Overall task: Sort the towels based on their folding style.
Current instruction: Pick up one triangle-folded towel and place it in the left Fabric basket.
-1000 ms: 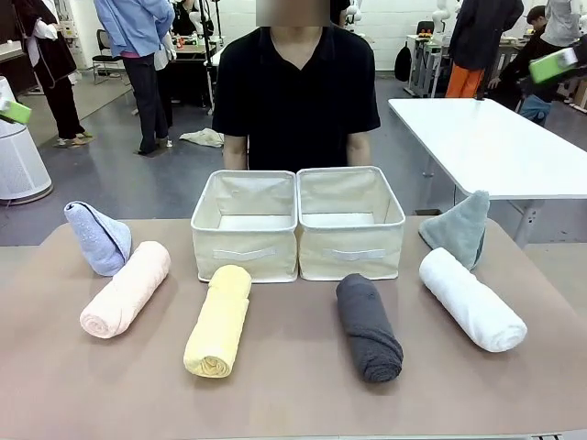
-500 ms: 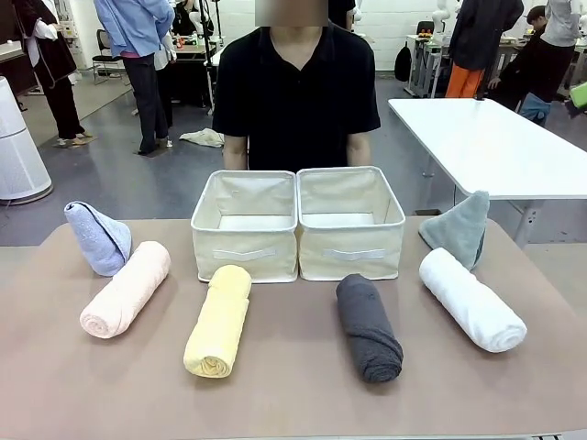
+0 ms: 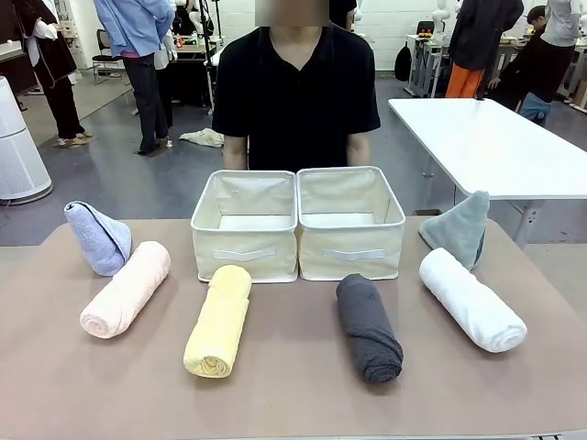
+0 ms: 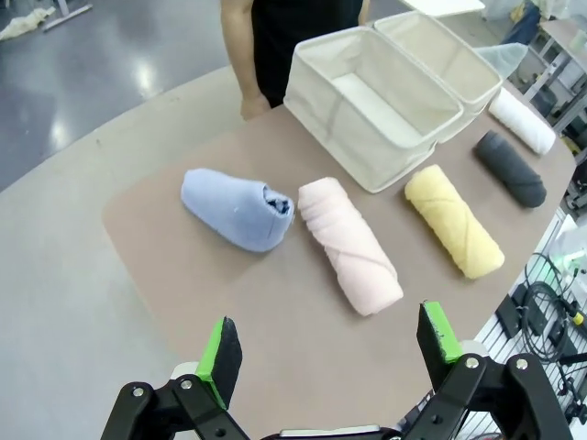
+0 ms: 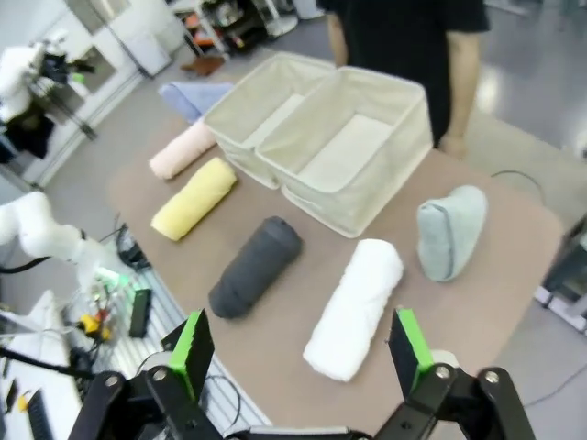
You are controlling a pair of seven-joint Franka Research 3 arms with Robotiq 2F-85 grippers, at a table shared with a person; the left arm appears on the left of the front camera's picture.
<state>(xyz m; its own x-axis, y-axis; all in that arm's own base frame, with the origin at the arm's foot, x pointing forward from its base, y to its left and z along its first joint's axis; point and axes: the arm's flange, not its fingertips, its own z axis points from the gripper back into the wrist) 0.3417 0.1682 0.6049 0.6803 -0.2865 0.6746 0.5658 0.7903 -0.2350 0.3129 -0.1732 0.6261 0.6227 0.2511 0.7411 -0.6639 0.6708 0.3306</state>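
Fingers (image 4: pixel 223 353) of the left gripper (image 4: pixel 328 344) stand wide apart, empty, high above the table (image 4: pixel 275 330); nearest lie the light blue towel (image 4: pixel 234 206) and pink roll (image 4: pixel 350 243). The right gripper (image 5: pixel 301 346), likewise spread and empty, looks down on the white roll (image 5: pixel 356 307) and grey-teal towel (image 5: pixel 451 229). Yellow roll (image 3: pixel 218 320) and dark grey roll (image 3: pixel 368 327) lie before two baskets (image 3: pixel 229 270).

The room is bright, with even light coming from above. The front view is sharp, and the yellow towel (image 3: pixel 217 321) drops only a small, soft shadow on the bench (image 3: pixel 293 403). In the left wrist view the grey floor (image 4: pixel 138 78) at the upper left shines with white glare spots, and the bench edge bends round. The right wrist view is a bit blurry all over, and straight lines curve near its edges
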